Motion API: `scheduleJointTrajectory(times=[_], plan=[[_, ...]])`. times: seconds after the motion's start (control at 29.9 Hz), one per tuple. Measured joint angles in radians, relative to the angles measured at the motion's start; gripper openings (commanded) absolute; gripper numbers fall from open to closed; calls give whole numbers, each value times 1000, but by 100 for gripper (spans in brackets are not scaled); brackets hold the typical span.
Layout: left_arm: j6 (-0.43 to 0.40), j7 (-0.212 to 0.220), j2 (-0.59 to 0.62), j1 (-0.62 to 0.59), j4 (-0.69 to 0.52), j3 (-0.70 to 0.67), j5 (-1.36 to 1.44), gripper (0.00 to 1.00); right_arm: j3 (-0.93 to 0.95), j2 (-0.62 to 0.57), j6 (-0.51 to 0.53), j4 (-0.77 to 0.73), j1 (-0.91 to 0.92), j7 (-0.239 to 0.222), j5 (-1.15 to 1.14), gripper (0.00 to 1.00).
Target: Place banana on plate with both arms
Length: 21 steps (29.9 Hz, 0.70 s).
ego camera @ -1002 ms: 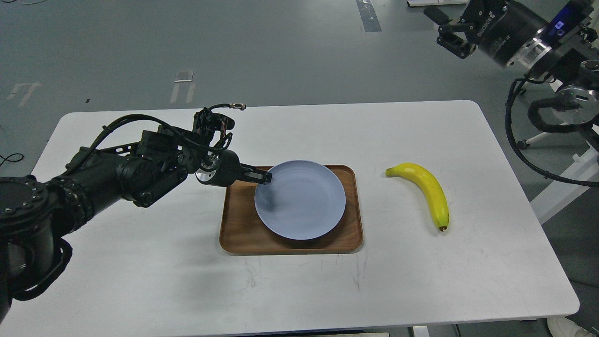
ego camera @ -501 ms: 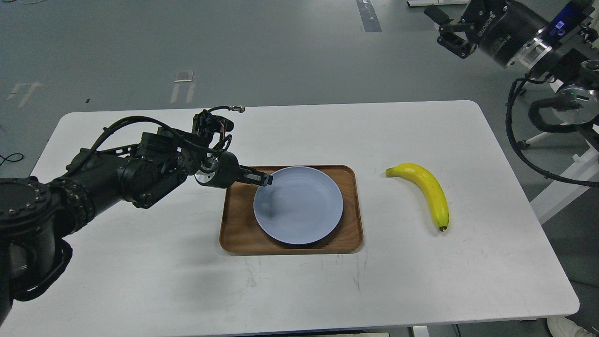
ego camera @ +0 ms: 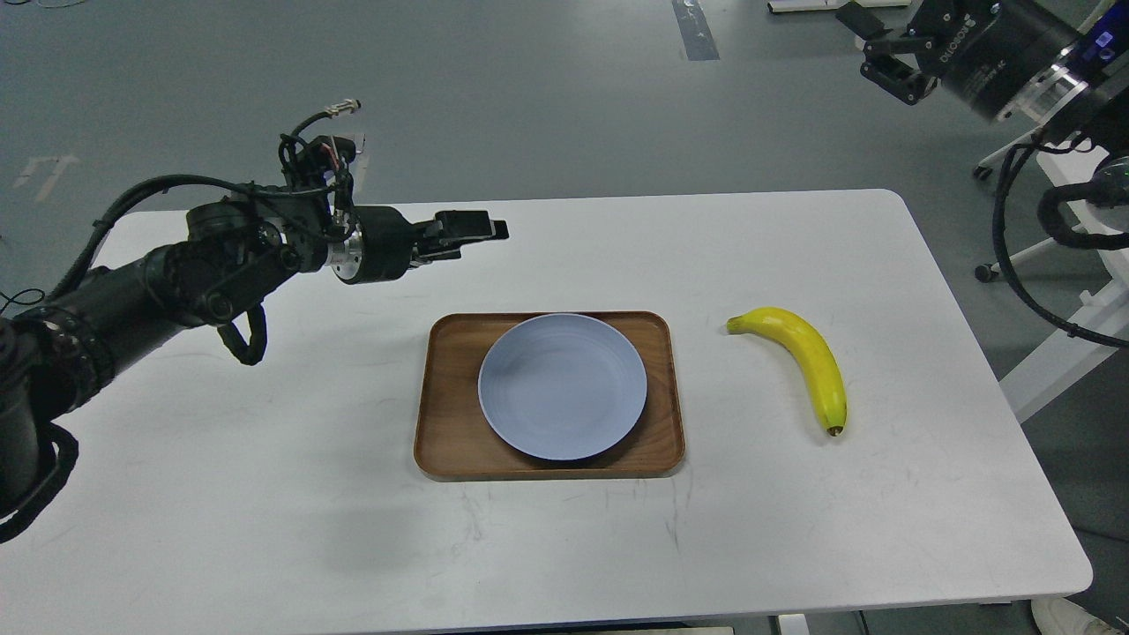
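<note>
Matt wood tray (ego camera: 450, 441), smooth plate (ego camera: 562, 386), glossy banana (ego camera: 807, 353), wht matt table (ego camera: 265, 494).

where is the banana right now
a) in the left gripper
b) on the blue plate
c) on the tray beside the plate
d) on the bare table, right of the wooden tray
d: the banana lies on the white table, apart from the wooden tray that holds the empty plate, and neither gripper touches it.

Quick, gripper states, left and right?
Left gripper: empty, above the table behind the plate; open or closed cannot be told.
Right gripper: open, empty, raised far from the banana.
</note>
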Motion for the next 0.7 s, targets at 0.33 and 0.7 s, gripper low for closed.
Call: scheduleJointTrajectory(times=[0.33, 0.7], plan=[[0, 0, 143, 130, -3, -220, -468, 98, -103, -134, 0, 100, 13, 0, -466, 100], [0, 0, 160, 174, -6, -294, -477, 98, -365, -53, 0, 61, 116, 0, -1058, 100]])
